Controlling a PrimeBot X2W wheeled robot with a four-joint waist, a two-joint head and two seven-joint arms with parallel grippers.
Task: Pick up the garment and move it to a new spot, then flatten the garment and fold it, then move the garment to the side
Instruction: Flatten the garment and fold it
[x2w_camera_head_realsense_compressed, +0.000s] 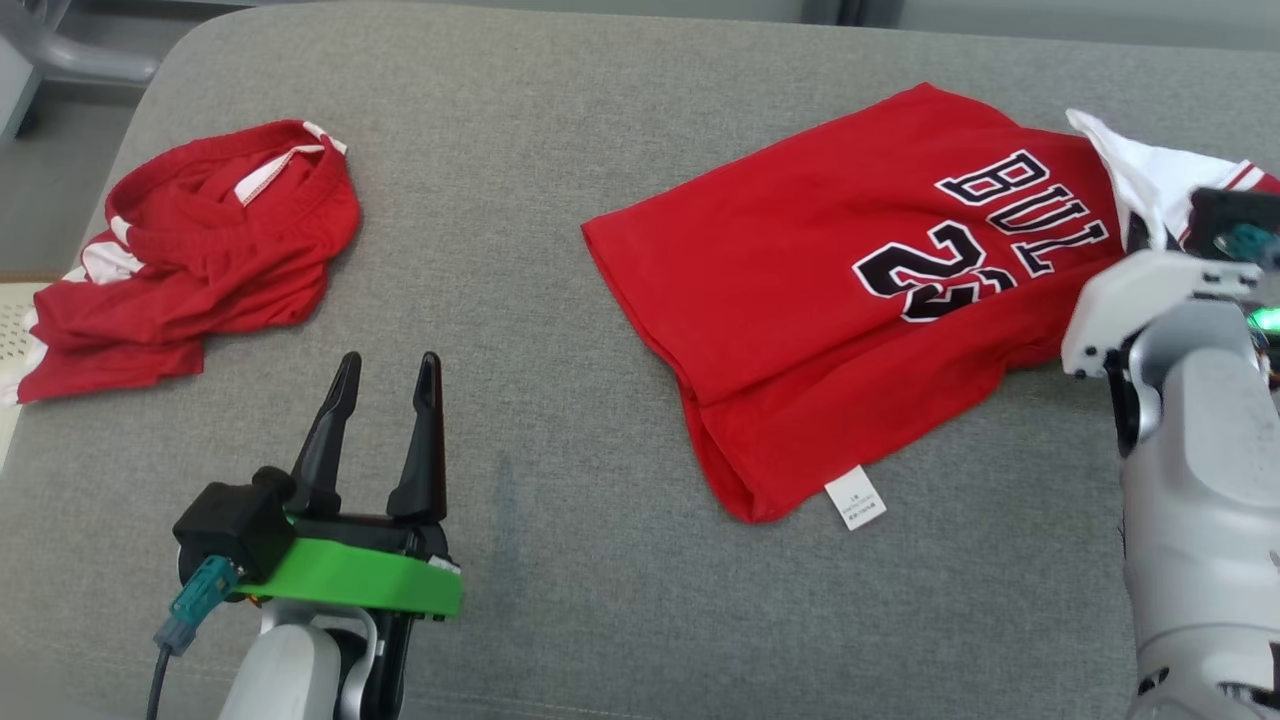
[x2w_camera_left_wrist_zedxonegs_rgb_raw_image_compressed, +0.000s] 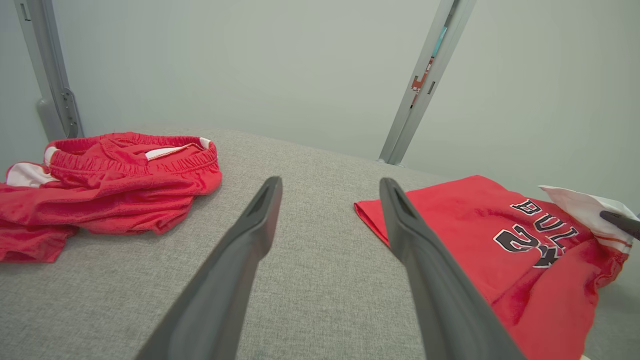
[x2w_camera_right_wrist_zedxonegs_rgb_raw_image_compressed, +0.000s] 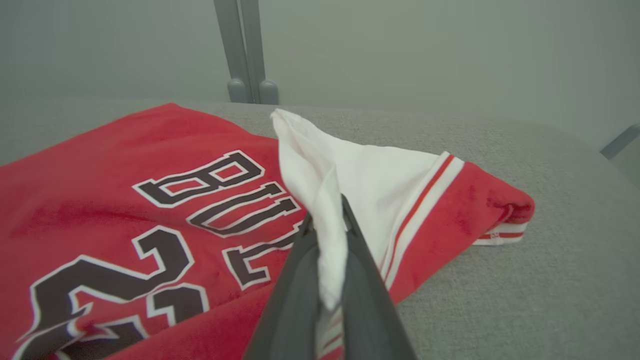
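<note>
- Head view gives the whole layout: the jersey (x2w_camera_head_realsense_compressed: 800, 300) lies folded on the right of the grey table (x2w_camera_head_realsense_compressed: 560, 560), with the shorts (x2w_camera_head_realsense_compressed: 210, 250) bunched at the far left, well apart.
- The right wrist view adds detail. The right hand (x2w_camera_right_wrist_zedxonegs_rgb_raw_image_compressed: 326, 214) is pinching the jersey's white flap, with cloth squeezed between both fingers.
- From the head, that hand's fingers are hidden behind its own pale forearm, and the frame edge cuts off the jersey's right end.
- The left hand (x2w_camera_head_realsense_compressed: 390, 365) hovers at the near left, fingers spread wide over bare table. Its wrist view looks down the open strip between the two garments.
- That same wrist view catches a dark fingertip against the white flap at its right edge.
- The lettering reads "BUL" over "23", and the flap covers the rest.
- A white label (x2w_camera_head_realsense_compressed: 855, 497) sticks out at the jersey's near corner, its print too small to read.
- There is open grey room between shorts and jersey and along the near side. The shorts reach the table's left edge.
</note>
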